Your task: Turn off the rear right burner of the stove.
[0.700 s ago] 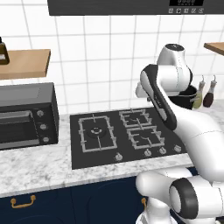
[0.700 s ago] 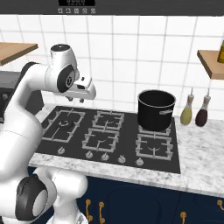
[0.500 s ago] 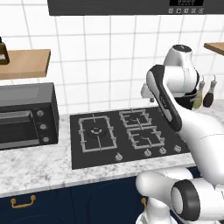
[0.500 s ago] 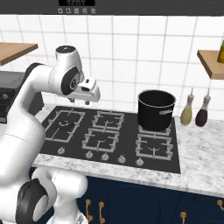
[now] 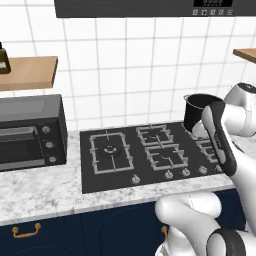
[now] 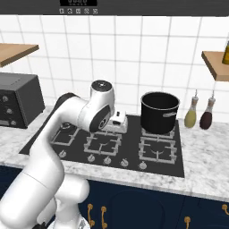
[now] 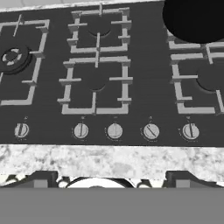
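Note:
The stove (image 5: 127, 172) (image 6: 179, 154) (image 7: 144, 65) is a black glass cooktop with grey grates and a row of silver knobs along its front. A black pot (image 6: 159, 112) (image 7: 197, 19) (image 5: 197, 107) stands on the rear right burner (image 6: 157, 133), and part of that burner's grate (image 7: 186, 43) shows below the pot. In the hand view the fourth knob from the left (image 7: 151, 131) has a slanted mark, while the knob at the right end (image 7: 190, 131) and the others stand upright. My gripper (image 6: 119, 124) (image 7: 111, 178) hangs above the stove's front middle. It is open and holds nothing.
A black toaster oven (image 5: 30, 132) (image 6: 18, 100) sits on the marble counter (image 5: 40, 192) left of the stove. Two bottles (image 6: 191, 115) (image 6: 207, 116) stand by the wall at the right. Wooden shelves (image 5: 27, 72) (image 6: 217, 65) and a hood (image 6: 112, 6) hang above.
The arm has swung right and down, bringing the hand from above the stove's left side to low over its middle. The base has not moved.

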Motion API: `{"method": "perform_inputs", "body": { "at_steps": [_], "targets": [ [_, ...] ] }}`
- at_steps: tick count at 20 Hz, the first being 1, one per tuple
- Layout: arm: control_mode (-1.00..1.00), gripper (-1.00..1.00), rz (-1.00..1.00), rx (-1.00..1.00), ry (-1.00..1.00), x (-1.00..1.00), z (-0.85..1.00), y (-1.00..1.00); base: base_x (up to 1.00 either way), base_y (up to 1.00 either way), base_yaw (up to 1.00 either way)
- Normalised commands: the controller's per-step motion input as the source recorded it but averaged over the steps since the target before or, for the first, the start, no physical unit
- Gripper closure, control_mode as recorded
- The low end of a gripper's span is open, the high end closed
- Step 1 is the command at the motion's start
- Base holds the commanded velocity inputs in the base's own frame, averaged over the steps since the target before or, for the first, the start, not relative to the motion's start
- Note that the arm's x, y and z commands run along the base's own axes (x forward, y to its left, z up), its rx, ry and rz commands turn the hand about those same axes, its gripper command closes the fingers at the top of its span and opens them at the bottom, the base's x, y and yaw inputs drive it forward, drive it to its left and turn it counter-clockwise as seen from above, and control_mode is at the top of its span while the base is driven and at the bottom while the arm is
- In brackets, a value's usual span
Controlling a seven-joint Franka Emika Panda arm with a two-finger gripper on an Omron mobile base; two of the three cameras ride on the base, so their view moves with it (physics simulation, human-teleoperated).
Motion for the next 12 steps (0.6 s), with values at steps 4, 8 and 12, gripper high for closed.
{"method": "perform_inputs", "body": {
  "at_steps": [4,8,12],
  "targets": [
    [-1.00,-1.00,0.10,-0.01,0.11,0.01,-0.81,-0.66,0.00,0.00,0.00],
    [-1.00,-1.00,0.02,0.00,0.21,0.37,-0.66,-0.38,0.00,0.00,0.00],
    [-1.00,-1.00,0.00,0.00,0.28,0.66,-0.54,-0.08,0.00,0.00,0.00]
  ]
}}
